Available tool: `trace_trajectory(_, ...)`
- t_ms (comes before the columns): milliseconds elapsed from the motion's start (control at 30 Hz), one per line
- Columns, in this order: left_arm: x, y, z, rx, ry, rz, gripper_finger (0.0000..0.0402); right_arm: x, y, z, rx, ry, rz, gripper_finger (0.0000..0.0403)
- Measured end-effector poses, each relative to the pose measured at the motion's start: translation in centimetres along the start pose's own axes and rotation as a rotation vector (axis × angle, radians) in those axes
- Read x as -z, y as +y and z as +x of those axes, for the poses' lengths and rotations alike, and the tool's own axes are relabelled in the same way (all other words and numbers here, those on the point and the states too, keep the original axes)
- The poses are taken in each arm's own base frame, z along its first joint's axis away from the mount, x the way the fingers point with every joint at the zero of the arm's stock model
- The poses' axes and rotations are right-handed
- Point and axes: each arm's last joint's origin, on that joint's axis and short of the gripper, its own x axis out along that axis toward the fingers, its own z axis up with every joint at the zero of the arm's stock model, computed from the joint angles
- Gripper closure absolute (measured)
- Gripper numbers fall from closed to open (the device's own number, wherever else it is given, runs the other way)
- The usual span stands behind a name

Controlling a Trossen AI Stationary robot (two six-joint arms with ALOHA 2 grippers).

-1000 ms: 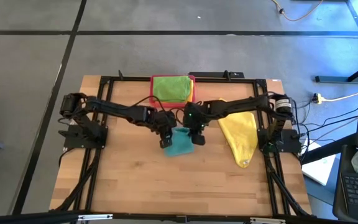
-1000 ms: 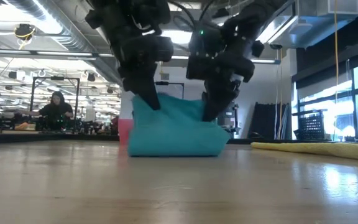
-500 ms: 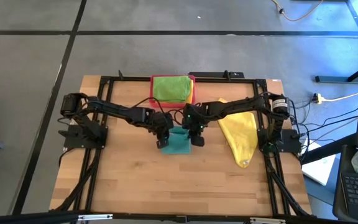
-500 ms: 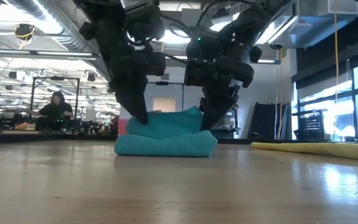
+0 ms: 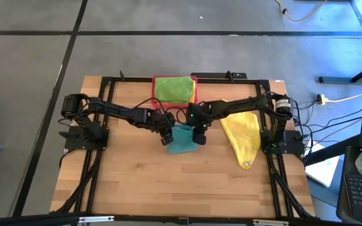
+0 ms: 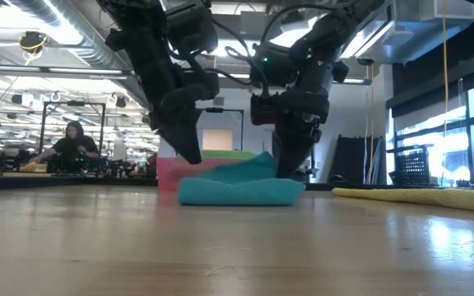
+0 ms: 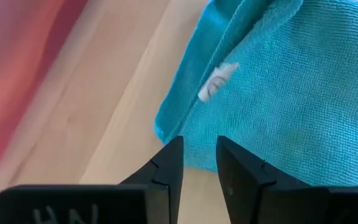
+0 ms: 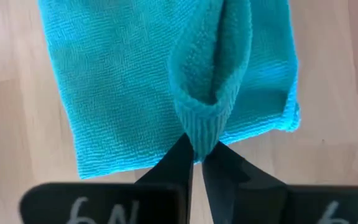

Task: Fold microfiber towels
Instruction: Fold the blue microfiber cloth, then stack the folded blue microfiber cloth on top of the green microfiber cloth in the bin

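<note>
Table [image 5: 137, 182] of wood holds a folded teal towel [image 5: 182, 139] near its middle. The right gripper [image 8: 196, 163] pinches the towel's raised edge. The left gripper [image 7: 199, 163], jaws a little apart, holds nothing.

teal towel [image 5: 182, 139] — plain ribbed weave | bright green towel [image 5: 173, 88] — on pink tray [image 5: 154, 92] | yellow towel [image 5: 243, 138] | table [image 5: 137, 182] pale wood | grippers dark

A lab or workshop, it seems: exposed ceiling ducts [image 6: 64, 37], long workbenches [image 6: 56, 171] with a seated person [image 6: 74, 141], and a wooden table [image 5: 187, 182] on concrete floor.
</note>
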Motion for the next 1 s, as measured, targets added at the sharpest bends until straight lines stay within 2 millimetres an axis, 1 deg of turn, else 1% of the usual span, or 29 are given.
trace_trajectory(67, 0.0, 0.0, 0.0, -0.001, 0.001, -0.048, 0.0315, 0.1, -0.2, 0.0, 0.001, 0.005, 0.024, 0.0364)
trace_trajectory(167, 0.1, -0.2, -0.1, 0.001, 0.0, -0.092, 0.0314, 0.0, -0.4, -0.1, -0.01, -0.005, 0.048, 0.0339)
trace_trajectory(300, 0.3, -0.8, -0.2, 0.01, 0.0, -0.141, 0.0319, -0.1, -0.6, -0.2, -0.012, -0.011, 0.054, 0.028)
trace_trajectory(433, 0.7, -1.8, -0.4, 0.027, 0.003, -0.223, 0.0327, -0.1, -0.9, -0.3, 0.048, -0.012, 0.094, 0.0213)
trace_trajectory(533, 1.1, -2.7, -0.6, 0.041, 0.013, -0.288, 0.0334, 0.0, -1.2, -1.2, 0.106, -0.023, 0.135, 0.0171)
trace_trajectory(600, 1.4, -3.4, -0.8, 0.05, 0.017, -0.338, 0.034, -0.2, -1.5, -1.9, 0.131, -0.047, 0.15, 0.0153)
trace_trajectory(733, 2.1, -4.7, -1.2, 0.053, 0.009, -0.413, 0.0349, -0.5, -2.0, -3.1, 0.157, -0.103, 0.16, 0.0144)
trace_trajectory(800, 2.4, -5.3, -1.4, 0.06, 0.008, -0.448, 0.0351, -0.7, -2.4, -3.2, 0.155, -0.125, 0.161, 0.0144)
trace_trajectory(900, 2.9, -6.3, -1.9, 0.082, 0.012, -0.475, 0.0353, -1.1, -2.6, -3.0, 0.123, -0.173, 0.103, 0.0144)
trace_trajectory(1000, 3.4, -7.2, -2.6, 0.107, 0.016, -0.52, 0.0353, -0.7, -2.7, -2.2, 0.125, -0.187, 0.012, 0.0144)
